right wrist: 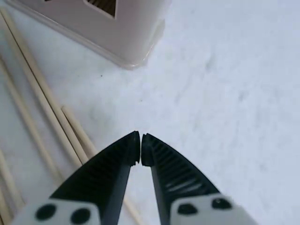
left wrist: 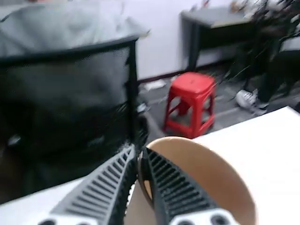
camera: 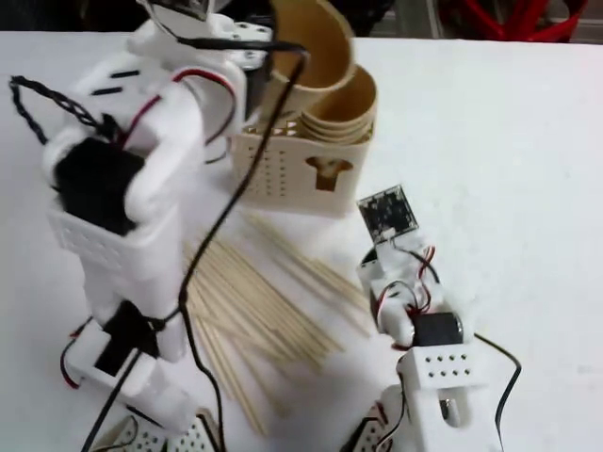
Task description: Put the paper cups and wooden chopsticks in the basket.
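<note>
The left tool (left wrist: 139, 152), ridged jaws clamped, pinches the thin rim of a round brown paper cup (left wrist: 211, 187) above a cream perforated basket (camera: 283, 174) holding nested cups (camera: 344, 108). Slim wooden chopsticks (camera: 254, 311) lie scattered on the white desk (camera: 528, 141). The right tool (right wrist: 140, 143) hangs closed and empty near the basket's rounded corner

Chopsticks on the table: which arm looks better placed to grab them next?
Probably right. The right pincer is shut and empty, low beside the chopsticks; the left pincer is clamped on a paper cup at the basket.
</note>
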### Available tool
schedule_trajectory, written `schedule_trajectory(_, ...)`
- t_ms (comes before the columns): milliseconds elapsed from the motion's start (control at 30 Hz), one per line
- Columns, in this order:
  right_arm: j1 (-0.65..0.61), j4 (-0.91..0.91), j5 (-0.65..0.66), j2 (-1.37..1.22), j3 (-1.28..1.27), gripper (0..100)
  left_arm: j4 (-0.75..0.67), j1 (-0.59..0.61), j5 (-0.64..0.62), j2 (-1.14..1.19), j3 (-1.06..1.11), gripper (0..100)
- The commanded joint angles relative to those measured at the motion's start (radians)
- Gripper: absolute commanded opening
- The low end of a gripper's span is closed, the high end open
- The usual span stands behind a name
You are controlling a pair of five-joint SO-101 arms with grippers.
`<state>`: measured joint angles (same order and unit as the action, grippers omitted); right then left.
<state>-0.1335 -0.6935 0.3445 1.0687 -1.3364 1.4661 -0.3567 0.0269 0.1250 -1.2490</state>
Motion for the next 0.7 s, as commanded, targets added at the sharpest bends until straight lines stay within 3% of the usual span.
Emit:
schedule_trajectory(0, 0.012, 0.018, -0.008, 0.022, 0.008, 2.1, -0.083, -0.076, -0.018, -0.002, -0.015, 2)
schedule_trajectory(667, 0.01, 0.018, -0.008, 0.022, 0.008, 2.1, -0.313, -0.065, -0.018, 0.357, -0.012, 2)
